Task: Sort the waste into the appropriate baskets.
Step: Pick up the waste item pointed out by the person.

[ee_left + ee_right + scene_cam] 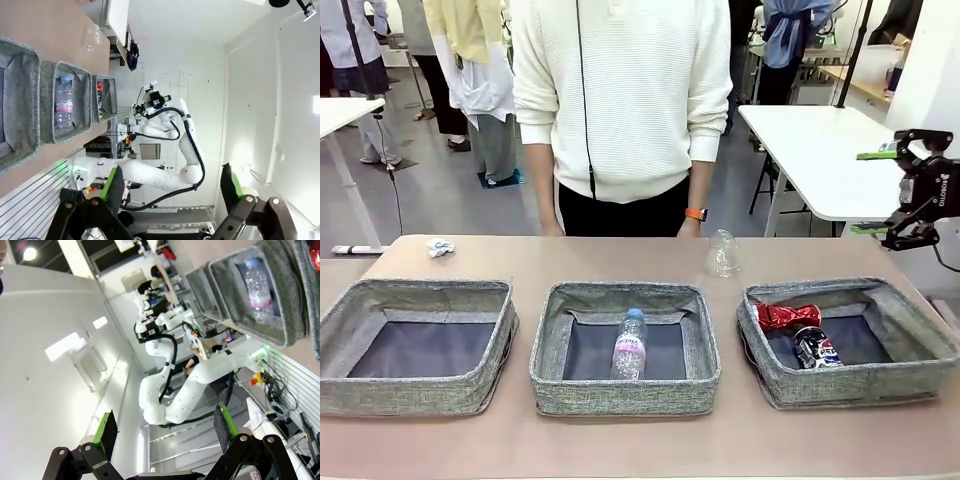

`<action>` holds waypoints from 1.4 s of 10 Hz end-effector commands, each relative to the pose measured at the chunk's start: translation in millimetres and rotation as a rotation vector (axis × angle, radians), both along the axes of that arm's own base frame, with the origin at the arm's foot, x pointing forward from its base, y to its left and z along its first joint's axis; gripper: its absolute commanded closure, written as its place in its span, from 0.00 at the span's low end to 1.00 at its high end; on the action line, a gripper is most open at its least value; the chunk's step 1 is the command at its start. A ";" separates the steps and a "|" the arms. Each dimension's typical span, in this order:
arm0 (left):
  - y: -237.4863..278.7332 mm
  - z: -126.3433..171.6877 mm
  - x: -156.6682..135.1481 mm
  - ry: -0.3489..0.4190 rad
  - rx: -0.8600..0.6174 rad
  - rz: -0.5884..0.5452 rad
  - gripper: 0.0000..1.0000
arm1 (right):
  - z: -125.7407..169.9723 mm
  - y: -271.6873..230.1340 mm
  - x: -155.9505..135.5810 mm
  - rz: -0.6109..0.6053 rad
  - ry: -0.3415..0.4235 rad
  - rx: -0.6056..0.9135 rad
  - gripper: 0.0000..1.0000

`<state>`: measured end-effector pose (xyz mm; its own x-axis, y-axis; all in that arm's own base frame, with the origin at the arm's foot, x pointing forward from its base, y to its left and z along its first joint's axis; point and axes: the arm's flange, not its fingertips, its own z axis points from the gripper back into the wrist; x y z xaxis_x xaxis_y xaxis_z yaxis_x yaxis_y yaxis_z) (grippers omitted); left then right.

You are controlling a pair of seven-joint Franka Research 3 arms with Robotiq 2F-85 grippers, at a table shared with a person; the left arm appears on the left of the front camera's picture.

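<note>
Logged in middle basket (625, 398): clear bottle (630, 345), lying flat. In right basket (860, 385): red can (787, 316) touching Pepsi can (814, 348). Farther, on open desk (620, 262): plastic container (723, 253); paper wad (440, 247) near far-left edge. Spread wide, empty: left gripper (170, 175); right gripper (872, 191), raised off desk's right side.

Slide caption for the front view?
Bottle in middle basket, red can and blue can in right basket; clear container and paper wad on table.

The person (620, 90) wears a cream ribbed sweater, dark trousers, an orange wristband (695, 214) and a thin black cord (582, 100). At three o'clock in the front view, the right gripper (872, 190) is black with green pads. The left gripper (171, 184) has bolted black links. The glossy white right arm (150, 172) carries a black cable (192, 140).
</note>
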<state>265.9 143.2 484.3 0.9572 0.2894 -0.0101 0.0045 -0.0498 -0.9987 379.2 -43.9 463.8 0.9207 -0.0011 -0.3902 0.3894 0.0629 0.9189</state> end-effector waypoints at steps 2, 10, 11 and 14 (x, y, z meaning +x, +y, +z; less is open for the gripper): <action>-2.1 1.3 0.3 -0.009 -0.021 -0.001 0.00 | 2.4 1.8 2.3 -0.009 -0.009 0.005 0.00; -2.1 1.3 0.3 -0.009 -0.021 -0.001 0.00 | 2.4 1.8 2.3 -0.009 -0.009 0.005 0.00; -2.1 1.3 0.3 -0.009 -0.021 -0.001 0.00 | 2.4 1.8 2.3 -0.009 -0.009 0.005 0.00; -2.1 1.3 0.3 -0.009 -0.021 -0.001 0.00 | 2.4 1.8 2.3 -0.009 -0.009 0.005 0.00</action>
<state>266.3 143.0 482.4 0.9584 0.2849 -0.0184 -0.0032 -0.0538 -0.9985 379.2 -43.9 463.8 0.9208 -0.0011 -0.3902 0.3894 0.0629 0.9189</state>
